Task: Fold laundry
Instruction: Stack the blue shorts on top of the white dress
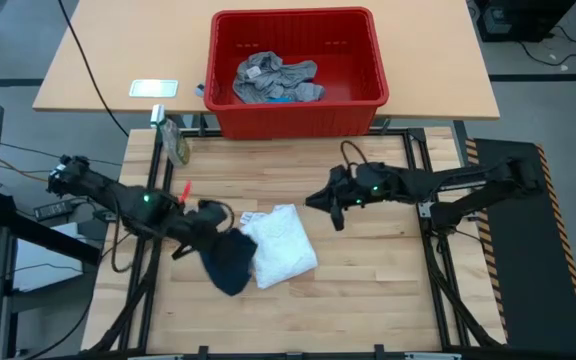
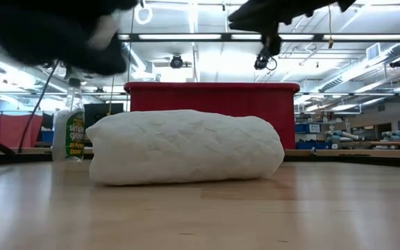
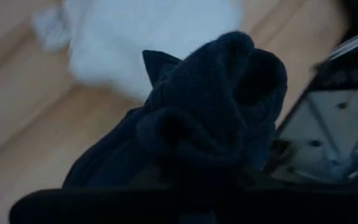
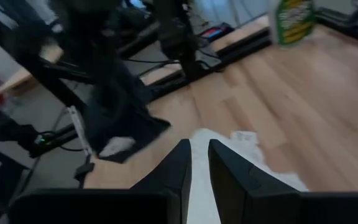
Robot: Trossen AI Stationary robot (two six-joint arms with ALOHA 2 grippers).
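My left gripper (image 1: pixel 206 222) is shut on a dark navy garment (image 1: pixel 230 262), which hangs bunched above the table's near left part; the garment also shows in the low view (image 2: pixel 61 35) and fills the left wrist view (image 3: pixel 204 124). A white garment (image 1: pixel 280 246) lies folded on the table beside it, resting on its broad underside (image 2: pixel 186 147). My right gripper (image 1: pixel 326 204) hovers right of the white garment, empty, with only a narrow slit between its fingers (image 4: pixel 197 163). Grey and bright blue garments (image 1: pixel 273 80) lie in the red basket (image 1: pixel 368 60). My left gripper holds the navy garment by a bunched upper part (image 3: pixel 185 134); the cloth itself hides the fingers and the place of contact. The arm comes in from the table's left. The garment hangs crumpled and slack below the gripper, lifted clear of the table (image 2: pixel 82 48).
The red basket stands at the table's far edge. A green spray bottle (image 1: pixel 175 140) stands at the far left corner, also seen in the low view (image 2: pixel 68 132). A small red object (image 1: pixel 185 190) is fixed to my left arm. Bare wood shows at the near right (image 1: pixel 368 290).
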